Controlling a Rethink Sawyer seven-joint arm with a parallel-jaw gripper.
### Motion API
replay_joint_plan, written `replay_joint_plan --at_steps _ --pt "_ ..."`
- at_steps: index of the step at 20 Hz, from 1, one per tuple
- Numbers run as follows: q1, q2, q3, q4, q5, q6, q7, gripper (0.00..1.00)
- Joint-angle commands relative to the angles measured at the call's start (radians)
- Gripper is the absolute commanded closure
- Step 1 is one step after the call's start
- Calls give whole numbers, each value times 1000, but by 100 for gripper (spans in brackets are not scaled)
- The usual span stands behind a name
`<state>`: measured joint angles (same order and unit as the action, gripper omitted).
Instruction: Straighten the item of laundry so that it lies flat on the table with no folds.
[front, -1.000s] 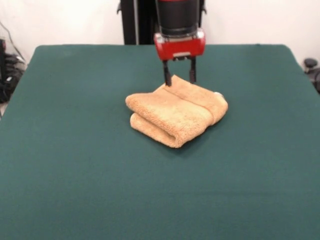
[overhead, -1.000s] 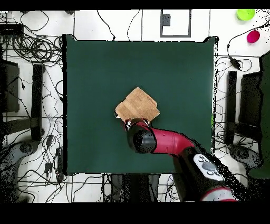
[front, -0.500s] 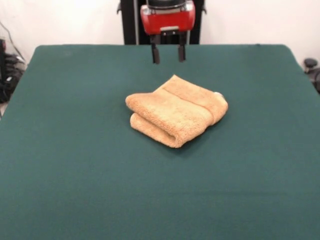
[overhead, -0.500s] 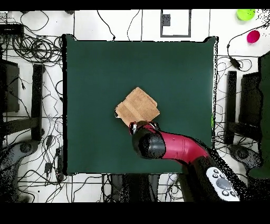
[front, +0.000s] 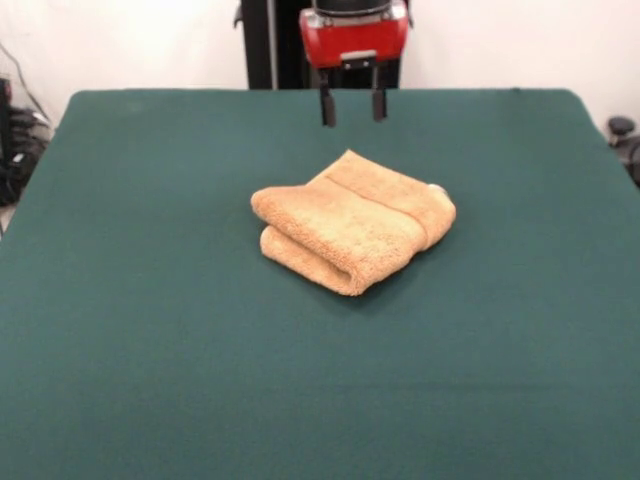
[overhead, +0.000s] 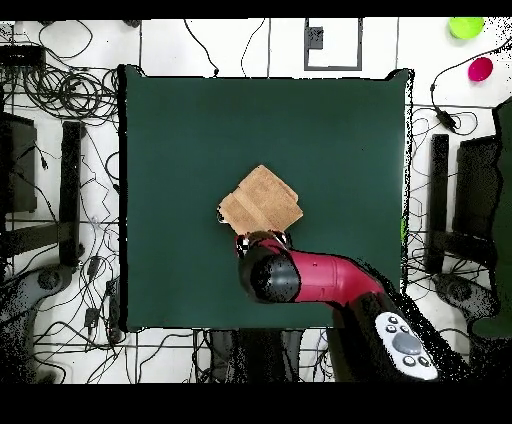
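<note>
Towel (front: 352, 220) — folded in layers, mid-tabletop (front: 150, 330); gripper (front: 351, 105) raised beyond it, fingers (front: 326, 106) parted, empty — no legible writing.

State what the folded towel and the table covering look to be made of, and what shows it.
The towel: looks like terry cloth, orange-tan, with a fuzzy looped pile and soft rounded folds; a flatter woven band crosses it. The table: covered in what seems a dark green felt-like cloth, matte and even, with no gloss or visible weave. The exact fibres cannot be told.
</note>
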<state>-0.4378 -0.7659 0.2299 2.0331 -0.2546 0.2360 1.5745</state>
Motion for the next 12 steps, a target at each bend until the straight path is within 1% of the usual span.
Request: replay_joint_plan --at_steps 1,5,8,12 --pt "92 84 -68 21 -29 -79 187 0" --pt "112 132 -104 10 -19 -132 202 0" --pt "144 169 -144 -9 -4 -167 216 0" --pt "164 226 -168 -44 15 -209 212 0"
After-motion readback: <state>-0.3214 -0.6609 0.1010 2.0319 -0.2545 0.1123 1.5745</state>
